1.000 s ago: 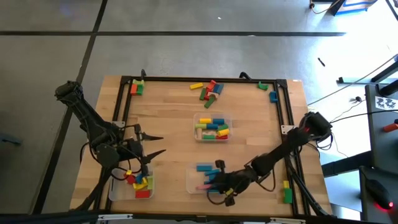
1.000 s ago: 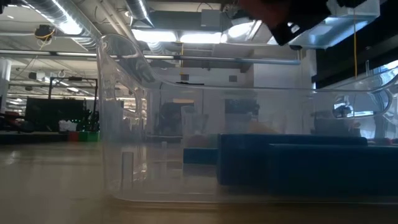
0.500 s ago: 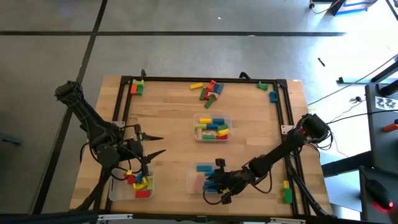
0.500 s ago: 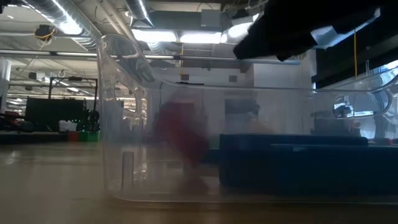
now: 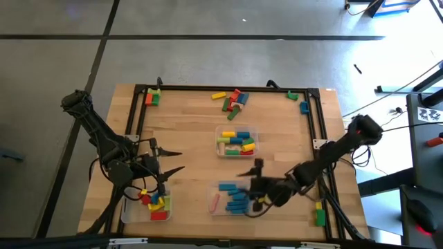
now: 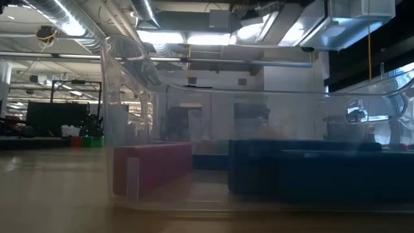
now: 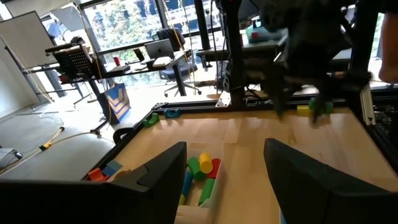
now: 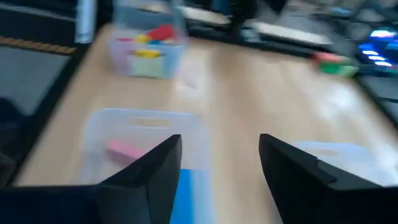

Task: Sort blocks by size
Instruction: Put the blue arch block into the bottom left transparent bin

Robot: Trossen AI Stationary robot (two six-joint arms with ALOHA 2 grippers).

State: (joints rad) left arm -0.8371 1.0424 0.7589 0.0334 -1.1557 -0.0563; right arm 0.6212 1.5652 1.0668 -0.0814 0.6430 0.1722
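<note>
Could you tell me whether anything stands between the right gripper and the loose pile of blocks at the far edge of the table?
Yes. The middle tray, full of sorted blocks, sits on the bare wood between the right gripper and the loose pile. It is low, so the arm could likely pass above it.

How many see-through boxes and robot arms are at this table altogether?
Clear trays: 3 (middle tray, left tray, front tray)
Robot arms: 2 (left arm, right arm)
Total: 5
</note>
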